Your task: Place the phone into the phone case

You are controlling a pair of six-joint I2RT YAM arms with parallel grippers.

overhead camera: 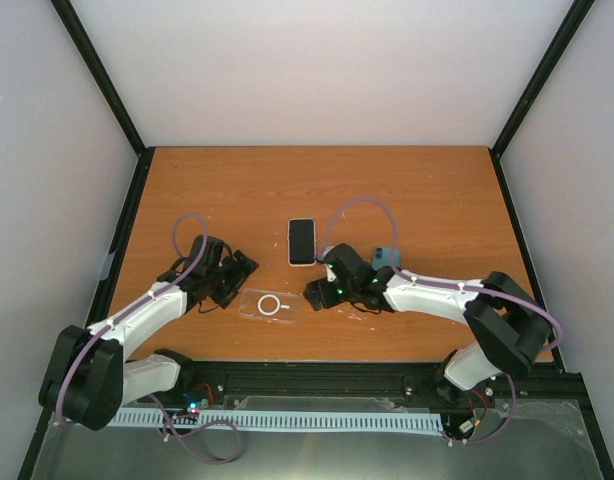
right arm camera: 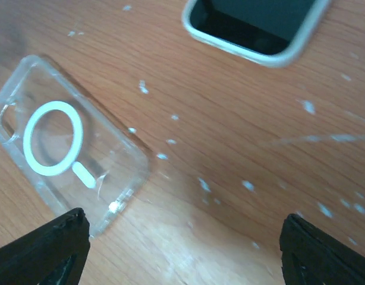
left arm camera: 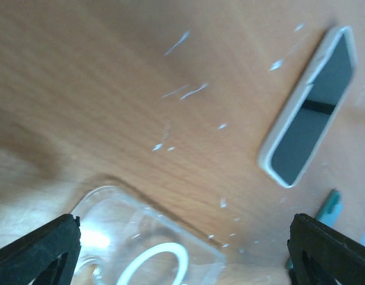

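Orange-brown wood makes up the desk (overhead camera: 407, 200), speckled with small white flecks. Two things of the task lie on it: one phone (overhead camera: 302, 241) and one clear phone case (overhead camera: 268, 305).

The phone lies flat with its dark screen up and a pale rim around it, toward the middle of the desk. The case lies flat nearer the front edge, apart from the phone, and it holds nothing. It carries one white ring (right arm camera: 52, 138) with one short white bar just beside it.

Two arms reach in, one from each side, each trailing one purple cable (overhead camera: 187, 225). The left fingers (left arm camera: 40, 249) stand wide apart, gripping nothing; in the left wrist view the case (left arm camera: 141, 243) shows low between them and the phone (left arm camera: 310, 113) lies farther off to the right. The right fingers (right arm camera: 46, 246) are also spread wide and empty, with the case (right arm camera: 69, 148) near the left one and the phone's end (right arm camera: 254, 27) at the top.

One teal-blue object (overhead camera: 385, 258) sits beside the right arm; it looks like another phone, back up.
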